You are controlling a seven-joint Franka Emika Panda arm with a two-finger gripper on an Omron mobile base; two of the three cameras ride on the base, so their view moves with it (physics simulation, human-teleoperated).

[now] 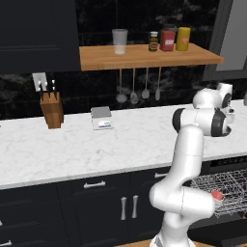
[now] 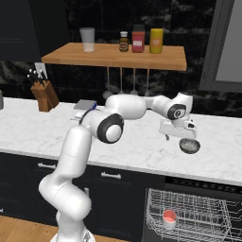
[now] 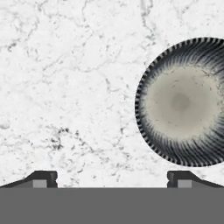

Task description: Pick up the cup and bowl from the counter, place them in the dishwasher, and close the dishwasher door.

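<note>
Hovering over the white marble worktop with the gripper pointing straight down, fingertips spread wide and holding nothing. Seeing the bowl sitting on the worktop, dark ribbed rim and pale grey inside, off to one side of the open fingers rather than between them. Noting the same bowl in the right base view just below and beside the hand, near the worktop's front edge above the dishwasher. Finding the cup already resting in the silvery wire rack, so judging the bowl as the step in hand.

Doing it well probably means shifting the hand sideways until one fingertip is lying inside the rim and the other outside, rather than trying to straddle the whole bowl, which looks wider than the opening. Keeping the fingers fully spread while lowering, stopping short of pressing on the marble, then closing on the wall of the bowl. Lifting straight up before swinging toward the rack, minding the thin sloped rim, likely to slip under a shallow pinch
</note>
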